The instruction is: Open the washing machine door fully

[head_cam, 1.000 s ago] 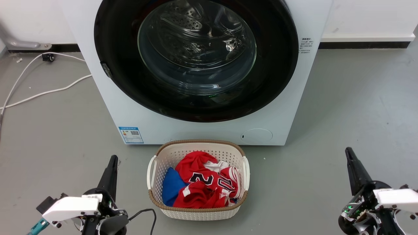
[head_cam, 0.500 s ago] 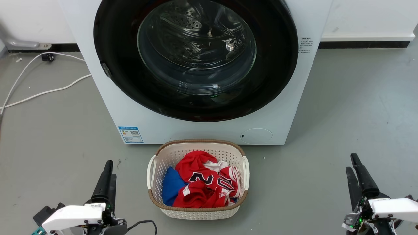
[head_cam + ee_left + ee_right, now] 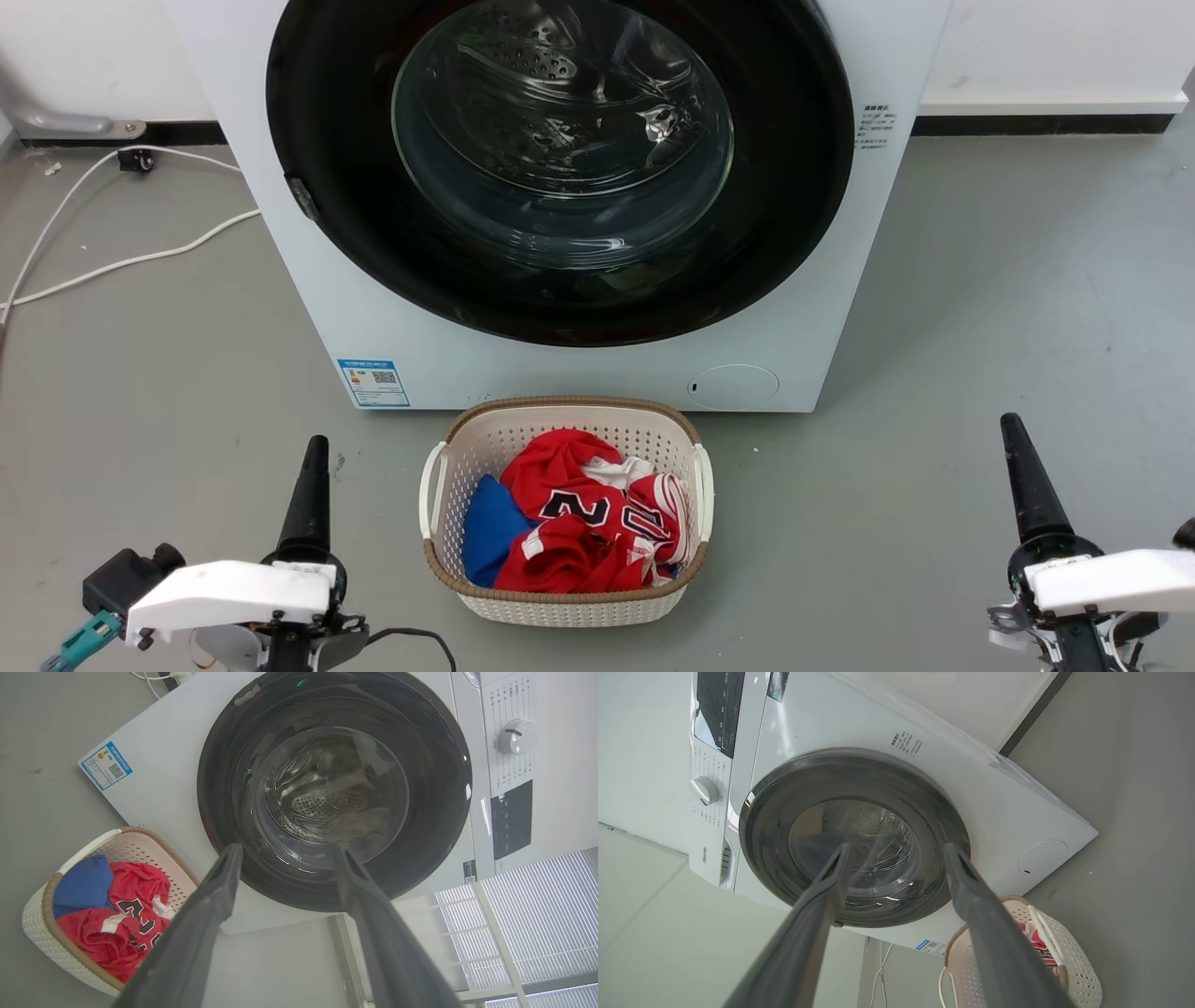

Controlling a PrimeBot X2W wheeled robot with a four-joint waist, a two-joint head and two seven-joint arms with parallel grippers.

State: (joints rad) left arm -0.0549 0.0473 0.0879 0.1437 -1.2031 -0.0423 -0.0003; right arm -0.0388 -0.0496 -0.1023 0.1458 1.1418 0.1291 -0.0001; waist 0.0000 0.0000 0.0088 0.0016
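The washing machine door (image 3: 560, 140) is a glossy black disc with a clear glass bowl, lying flush against the white machine front, also seen as door (image 3: 334, 793) and door (image 3: 878, 826). My left gripper (image 3: 316, 448) hovers over the floor left of the basket, well short of the door. In the left wrist view this gripper (image 3: 286, 847) is open with nothing between its fingers. My right gripper (image 3: 1010, 429) hangs at the lower right, equally far from the machine. In the right wrist view it (image 3: 896, 847) is open and holds nothing.
A white basket (image 3: 565, 411) with red and blue clothes stands on the grey floor right in front of the machine, between the grippers. A small round white flap (image 3: 733, 385) sits low on the front. White cables (image 3: 121, 261) trail over the floor at the left.
Both grippers dipped slightly, twisted at the wrist and rose again, so each now shows edge-on as one finger. The door has not moved.
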